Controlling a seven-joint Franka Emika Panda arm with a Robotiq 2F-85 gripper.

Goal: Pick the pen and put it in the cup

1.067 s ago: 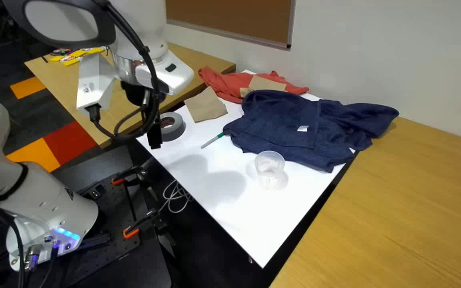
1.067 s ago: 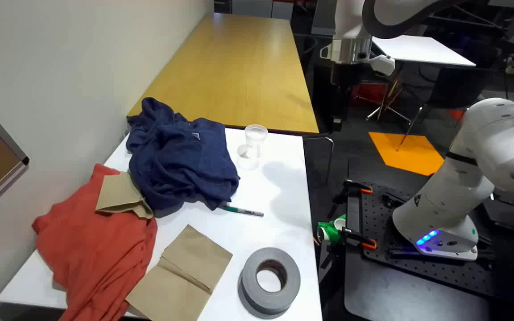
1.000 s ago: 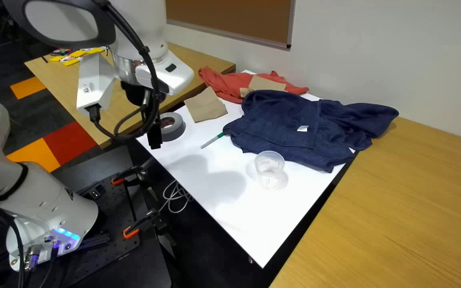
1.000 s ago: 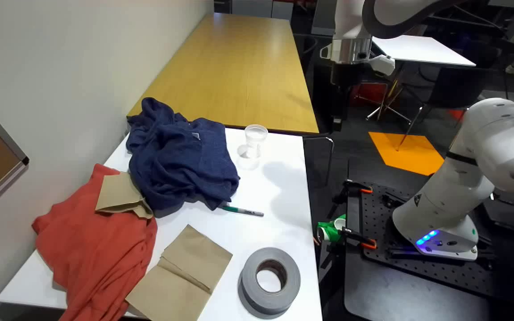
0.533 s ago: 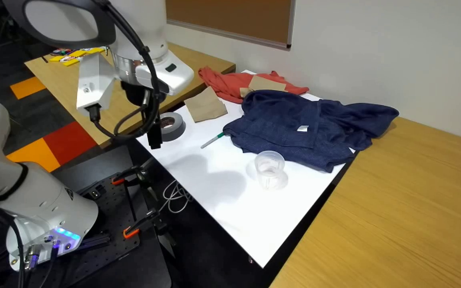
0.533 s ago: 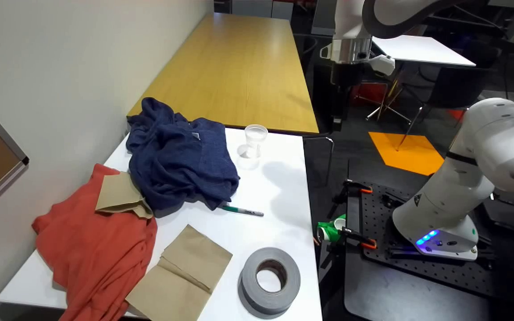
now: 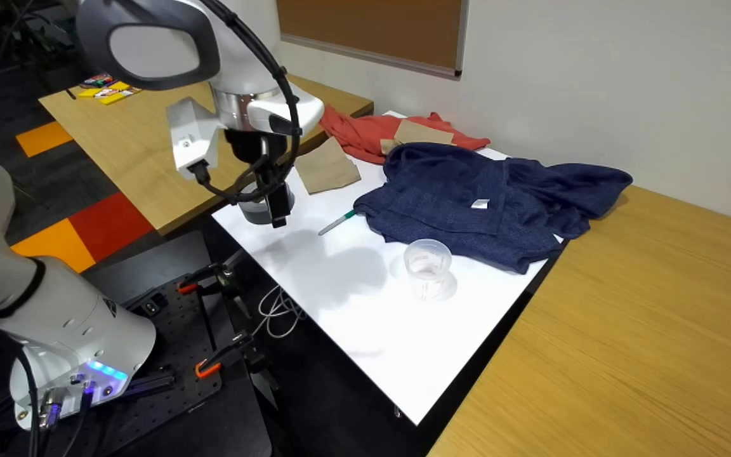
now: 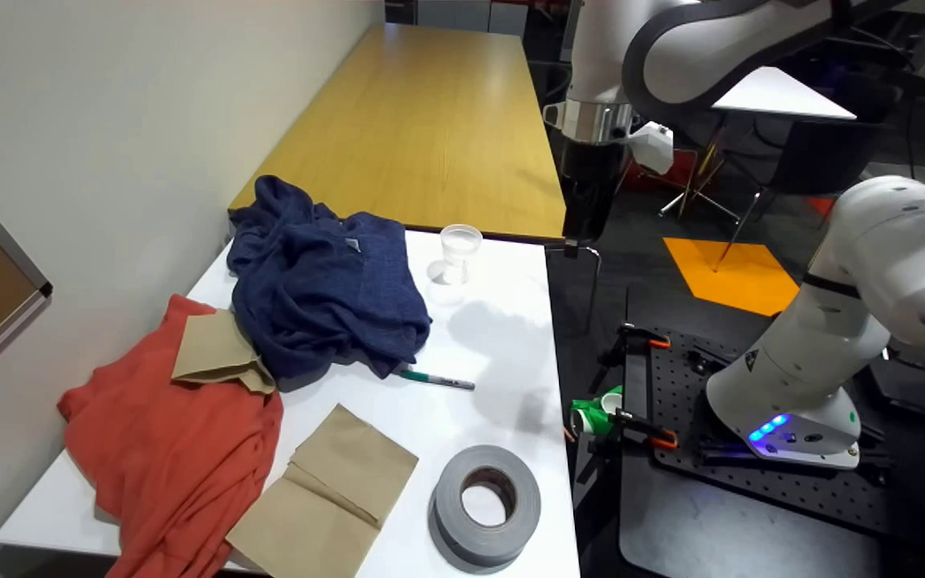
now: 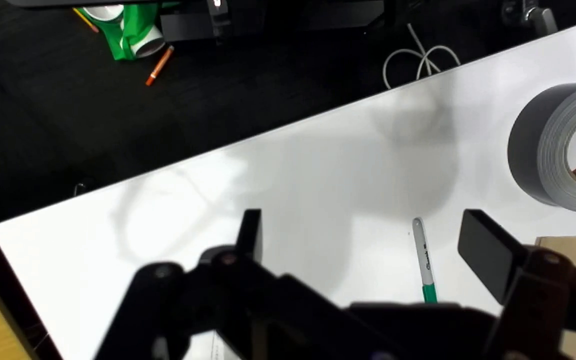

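The pen is a grey marker with a green end. It lies on the white table beside the dark blue cloth, in both exterior views and in the wrist view, where its green end runs behind the gripper body. The small clear cup stands upright on the table near the cloth, in both exterior views; I cannot make it out clearly in the wrist view. My gripper is open and empty above the table's robot-side edge. The pen shows between its fingers but lies well below.
The dark blue cloth touches the pen's green end. A grey tape roll, brown paper and a red cloth lie on the white table. A wooden table adjoins it; a wall stands behind.
My arm and gripper have moved in over the white table's edge and slightly lower, closer to the pen. The arm's shadow has shifted. The pen and cup have not moved.
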